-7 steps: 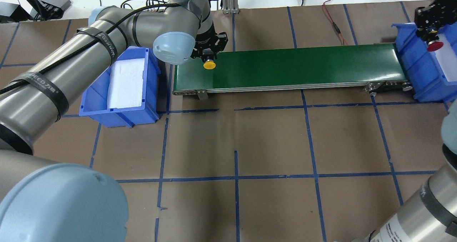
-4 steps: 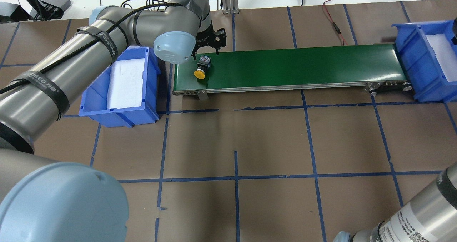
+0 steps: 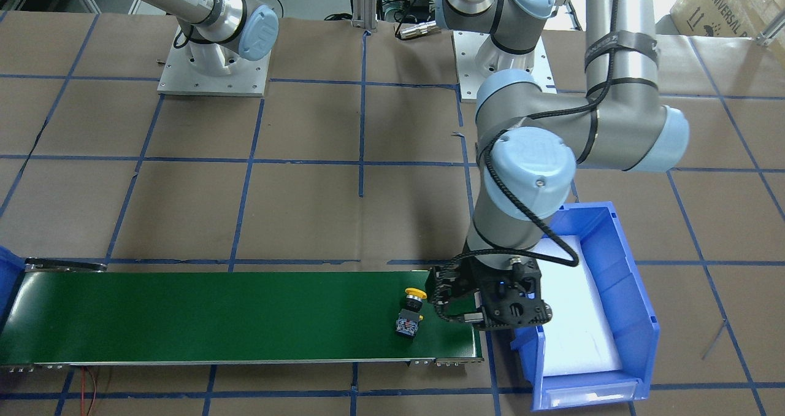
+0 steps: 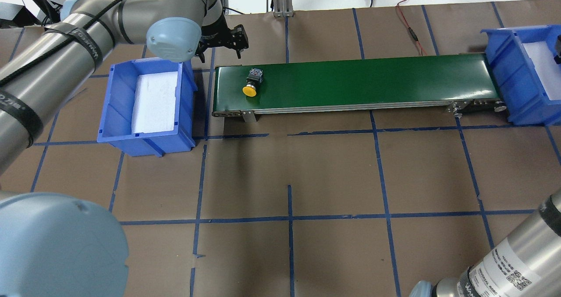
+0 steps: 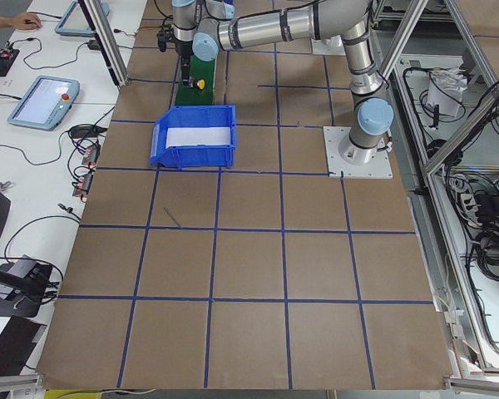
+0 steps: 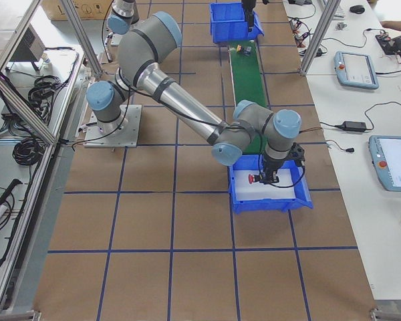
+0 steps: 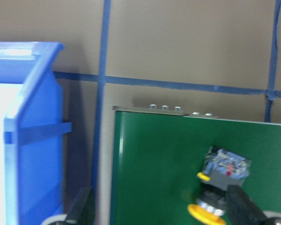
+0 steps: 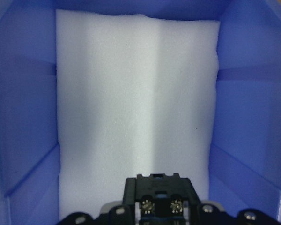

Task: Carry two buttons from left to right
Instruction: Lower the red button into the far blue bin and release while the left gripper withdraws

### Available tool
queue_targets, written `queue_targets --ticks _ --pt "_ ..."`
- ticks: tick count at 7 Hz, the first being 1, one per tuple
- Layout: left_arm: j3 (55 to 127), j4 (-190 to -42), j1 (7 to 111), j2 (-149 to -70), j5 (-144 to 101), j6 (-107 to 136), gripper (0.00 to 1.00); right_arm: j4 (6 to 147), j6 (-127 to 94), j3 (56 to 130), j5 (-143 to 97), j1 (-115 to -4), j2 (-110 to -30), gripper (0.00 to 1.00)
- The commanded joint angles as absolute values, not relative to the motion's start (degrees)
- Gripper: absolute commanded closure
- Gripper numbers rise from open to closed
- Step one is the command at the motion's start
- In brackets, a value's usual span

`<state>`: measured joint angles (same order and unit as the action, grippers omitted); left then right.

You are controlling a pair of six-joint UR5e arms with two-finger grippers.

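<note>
The yellow button [image 4: 250, 85] lies on its side at the left end of the green conveyor belt [image 4: 372, 78]. It also shows in the front view [image 3: 409, 311] and the left wrist view [image 7: 220, 180]. My left gripper [image 4: 221, 42] is open and empty, above the belt's end beside the left blue bin [image 4: 147, 138], a short way from the button. My right gripper [image 8: 158, 216] is shut on the red button [image 8: 158, 193] and holds it above the white foam of the right blue bin [image 6: 271, 206]. The red cap [image 6: 255, 178] shows in the right side view.
The left bin [image 3: 638, 293] holds only white foam. The right bin [image 4: 504, 69] stands at the belt's right end. Brown paper with blue tape lines covers the table. Cables lie along the table's far edge.
My left gripper let go of the yellow button, which now lies on the belt, and drew back up and left. My right gripper with the red button moved right, out of the overhead view.
</note>
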<state>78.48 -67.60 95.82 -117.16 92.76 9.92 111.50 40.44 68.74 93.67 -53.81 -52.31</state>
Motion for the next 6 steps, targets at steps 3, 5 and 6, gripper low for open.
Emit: queue_targets --ticks 3,5,6 --pt "79.7 -83.9 86.9 -104.4 93.1 2.0 0.0 113.8 40.2 69.1 93.4 -54.1 -48.8 0.92" --pt "79.7 -86.9 84.7 -99.1 93.4 2.0 0.0 113.8 40.2 69.7 92.2 -54.1 -48.4 0.92" --pt "79.7 -87.4 83.9 -98.7 93.4 2.0 0.0 114.0 40.2 70.3 92.2 -54.2 -48.1 0.92"
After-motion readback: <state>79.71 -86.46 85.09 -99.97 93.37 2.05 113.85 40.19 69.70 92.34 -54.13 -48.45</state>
